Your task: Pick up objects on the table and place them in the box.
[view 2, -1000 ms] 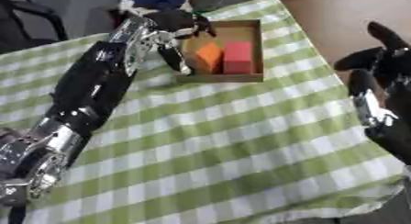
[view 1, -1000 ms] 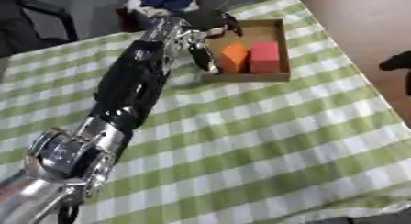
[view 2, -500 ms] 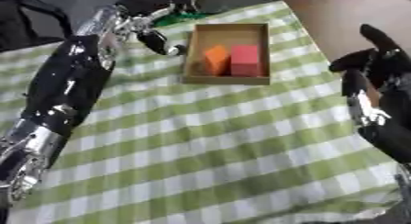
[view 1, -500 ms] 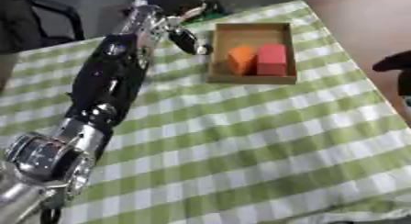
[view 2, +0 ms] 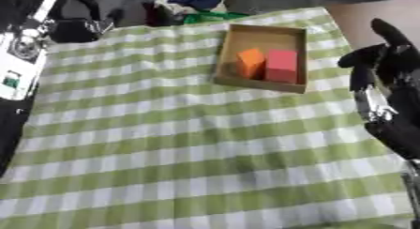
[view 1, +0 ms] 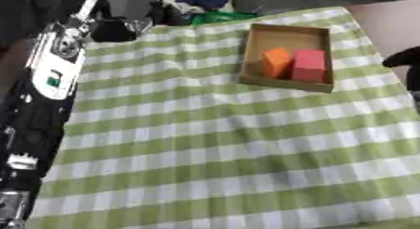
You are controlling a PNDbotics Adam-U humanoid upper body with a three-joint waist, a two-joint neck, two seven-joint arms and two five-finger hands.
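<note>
Presently, in the left eye view, the box (view 1: 287, 38) lies in the upper right of the frame on the green-and-white checked tablecloth (view 1: 205, 148), its open top facing the camera. Two items sit side by side in its lower half: an orange block (view 1: 276, 63) on the left and a red block (view 1: 308, 65) on the right, close together and possibly touching. The upper half of the box shows bare floor. No loose object is seen on the cloth in this view, which suggests the task is at or near completion. The left arm (view 1: 49, 68) runs along the left edge of the frame, well apart from the box; its hand appears to lie in the dark clutter at the upper left, and the state of its fingers cannot be told. A green item (view 1: 221, 17) lies just beyond the far edge of the table; whether it belongs to the task cannot be judged. In the right eye view, the right hand (view 2: 392, 68) stands at the right edge, fingers up and relaxed, holding nothing, beside the table and near the box without touching it. This reads as an idle posture, clear of the work area so that the box remains unobstructed.
</note>
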